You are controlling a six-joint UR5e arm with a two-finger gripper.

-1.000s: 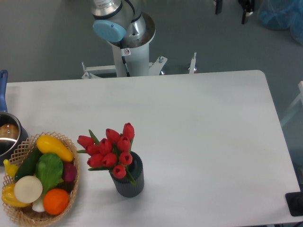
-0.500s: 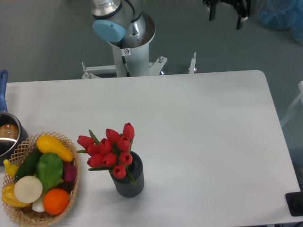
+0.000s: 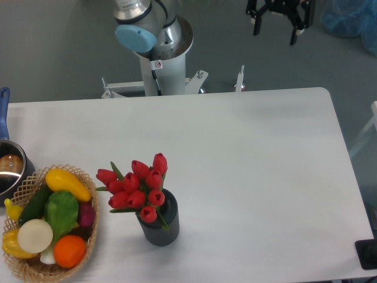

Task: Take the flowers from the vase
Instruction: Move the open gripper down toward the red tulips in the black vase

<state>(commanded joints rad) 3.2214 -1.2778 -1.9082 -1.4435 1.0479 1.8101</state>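
Camera view from above: the gripper (image 3: 275, 32) hangs at the top edge of the picture, beyond the far edge of the table (image 3: 259, 177), with its two dark fingers (image 3: 255, 28) spread wide apart and nothing between them. From the gripper, the flowers (image 3: 136, 188) lie well away, down and to the left in the picture, toward the near-left part of the table. They are a tight bunch of red tulips with green leaves, standing in the vase (image 3: 159, 225), their heads leaning out over the vase's left rim. The vase is a dark grey ribbed cylinder standing upright on the white tabletop, well apart from the gripper and with bare table all the way between them. Farther left of the vase, and so farther still from the gripper, sits a wicker basket (image 3: 23, 268) piled with fruit and vegetables: something yellow, something green, a white round one and an orange one. Just beyond the basket, at the left edge of the picture, a metal pot (image 3: 10, 171) with a blue handle is partly cut off. To the left of the gripper, behind the table's far edge, stands the robot's pale base column (image 3: 160, 59) with a light blue cap.
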